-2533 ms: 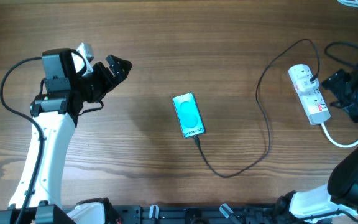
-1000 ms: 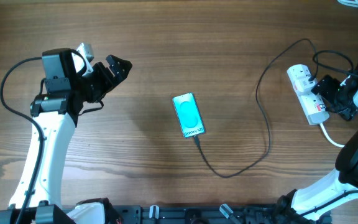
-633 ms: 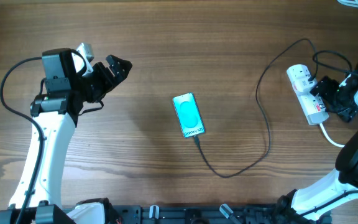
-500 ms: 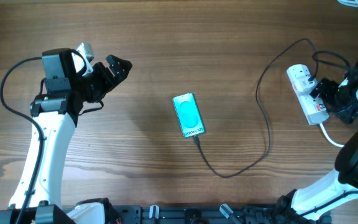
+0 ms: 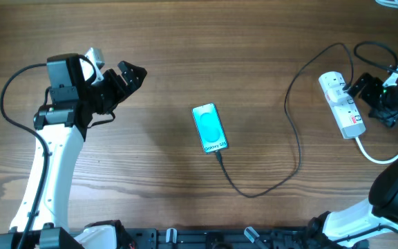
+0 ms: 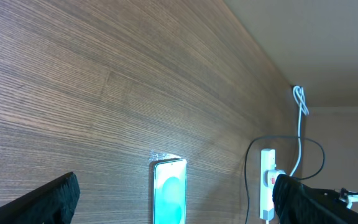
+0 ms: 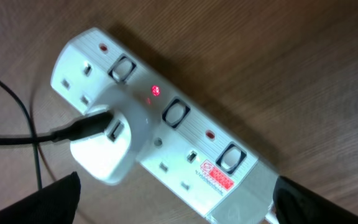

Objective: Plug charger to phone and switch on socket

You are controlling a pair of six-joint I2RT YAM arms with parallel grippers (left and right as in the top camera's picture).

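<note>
Brown wood-grain table (image 5: 157, 41), seen from above. At the far left, the left gripper (image 5: 131, 75) is raised over bare wood, well apart from everything else; its wrist camera shows its two black fingers spread wide with nothing between them. Near the middle, the phone (image 5: 209, 128) lies flat with its bright teal screen facing up and the "Galaxy" lettering at its near end. The thin black charger (image 5: 298, 142) meets that near end of the phone, curves along the table towards the right, then climbs to a white plug (image 7: 104, 143) seated in the socket (image 5: 343, 104). Whether the connector is fully pushed into the phone cannot be told. The socket, a white power strip, lies flat near the right edge, and a small red light (image 7: 155, 91) glows beside the plug. The right gripper (image 5: 362, 88) hovers just beside the socket, fingers apart and empty. A thick white cord (image 5: 375, 156) trails from the socket's near end.
</note>
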